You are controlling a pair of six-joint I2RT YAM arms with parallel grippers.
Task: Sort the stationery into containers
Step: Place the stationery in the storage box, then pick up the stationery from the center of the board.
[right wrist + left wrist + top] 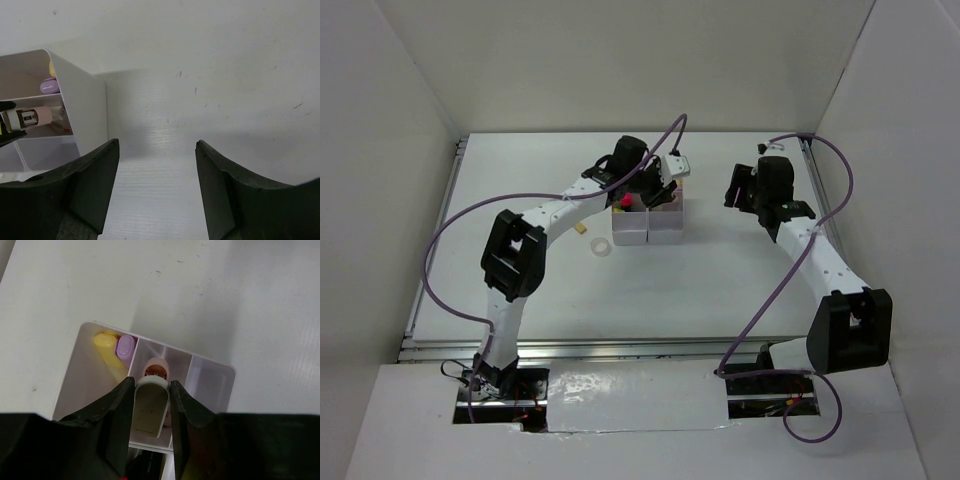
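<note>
Nearby, tape ring (pixel 602 246) beside containers (pixel 660 233)

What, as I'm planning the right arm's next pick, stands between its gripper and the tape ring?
The containers stand on the straight path from the right gripper to the tape ring; the left gripper, shut on a pale item, hangs over them.
</note>
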